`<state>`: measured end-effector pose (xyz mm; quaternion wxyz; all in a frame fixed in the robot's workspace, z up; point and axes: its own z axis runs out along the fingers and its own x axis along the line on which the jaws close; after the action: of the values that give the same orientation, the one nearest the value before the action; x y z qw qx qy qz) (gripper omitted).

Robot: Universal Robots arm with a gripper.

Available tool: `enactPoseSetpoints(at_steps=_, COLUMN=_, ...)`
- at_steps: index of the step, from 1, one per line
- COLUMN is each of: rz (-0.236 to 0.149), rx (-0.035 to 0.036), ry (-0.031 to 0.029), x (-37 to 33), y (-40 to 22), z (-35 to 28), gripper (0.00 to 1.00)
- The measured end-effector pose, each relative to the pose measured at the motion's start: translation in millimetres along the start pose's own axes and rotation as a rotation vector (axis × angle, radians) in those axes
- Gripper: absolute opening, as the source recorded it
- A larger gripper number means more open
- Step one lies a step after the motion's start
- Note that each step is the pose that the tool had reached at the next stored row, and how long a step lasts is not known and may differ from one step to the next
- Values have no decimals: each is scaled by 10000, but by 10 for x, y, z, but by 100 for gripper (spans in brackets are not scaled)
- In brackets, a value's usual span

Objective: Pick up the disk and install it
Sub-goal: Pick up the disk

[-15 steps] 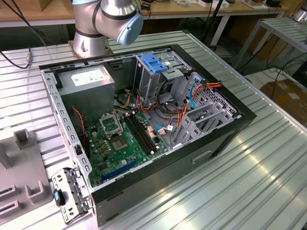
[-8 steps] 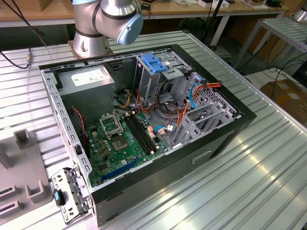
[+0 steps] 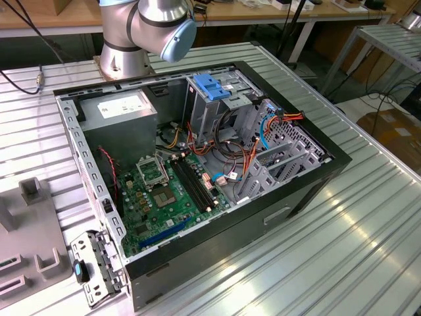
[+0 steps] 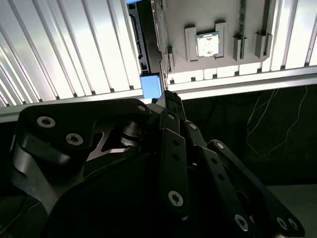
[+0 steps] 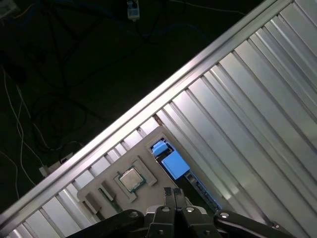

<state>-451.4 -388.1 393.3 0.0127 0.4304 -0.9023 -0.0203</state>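
The disk (image 3: pixel 99 263) stands in a holder on a grey fixture plate beside the open computer case; it is dark, in a blue caddy. Both wrist views look down on it from well above: its blue caddy (image 5: pixel 171 161) (image 4: pixel 150 85) sits near the edge of the plate. My gripper (image 5: pixel 171 190) (image 4: pixel 171 97) hangs high over that caddy with its two black fingertips pressed together and nothing between them. The arm's base and elbow (image 3: pixel 151 26) stand behind the case.
The open case (image 3: pixel 197 171) holds a motherboard, cables and a tall grey drive cage with a blue latch (image 3: pixel 212 85). The grey fixture plate (image 5: pixel 124 181) carries a processor chip and small parts. The table's edge (image 5: pixel 148 106) drops to a dark floor with cables.
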Motion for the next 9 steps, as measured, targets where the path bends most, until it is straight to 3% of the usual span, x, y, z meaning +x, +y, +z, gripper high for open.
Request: enactPoseSetpoints(at_steps=9, rz=-468, rx=2, ry=21, x=0, y=0, z=0, gripper=11)
